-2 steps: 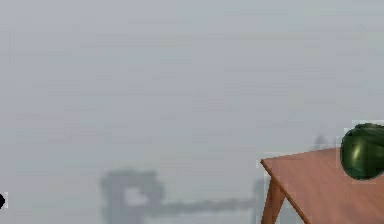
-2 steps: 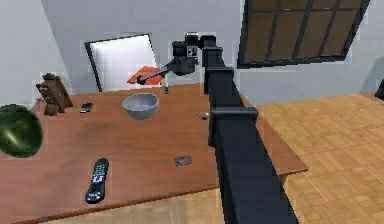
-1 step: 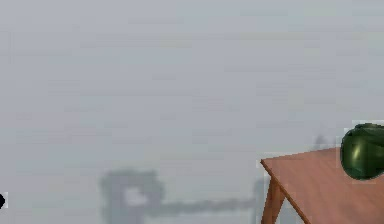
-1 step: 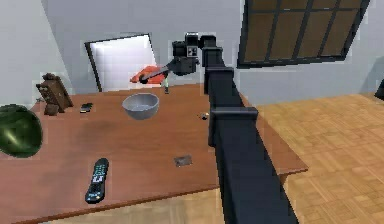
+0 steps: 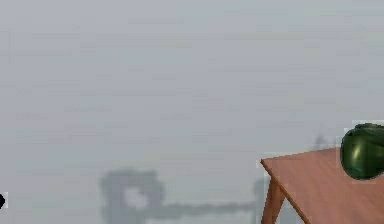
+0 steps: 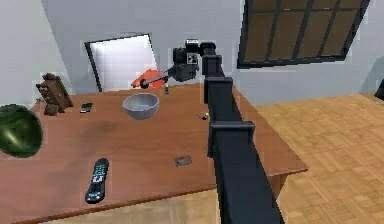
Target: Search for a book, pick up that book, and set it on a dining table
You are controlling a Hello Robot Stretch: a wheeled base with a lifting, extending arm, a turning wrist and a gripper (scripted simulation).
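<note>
Finds a red-orange slab [image 6: 148, 78], book-like in outline and perhaps the book sought, at the far edge of the wooden dining table [image 6: 150, 150], just above a grey bowl [image 6: 142, 103] in the arm side view. Places it directly left of the gripper [image 6: 170, 76], at the very tips of the fingers, with its long side seemingly running along the table's far edge and tipped slightly up toward the gripper. Impossible to tell a hold on it, or on anything, with tabletop and a white panel [image 6: 118, 55] right behind. Judges the coming move to hinge on that short leftward gap, with the one arm [image 6: 235, 150] stretched across the table and well placed for it. Counts one red-orange slab, one bowl, one remote control [image 6: 97, 180] near the front edge, one green melon-like ball [image 6: 18, 130] at the left end, one brown wooden ornament [image 6: 52, 93], two small dark items [image 6: 182, 160] on the wood, one white panel and one dark-framed window [image 6: 300, 30] beyond.
</note>
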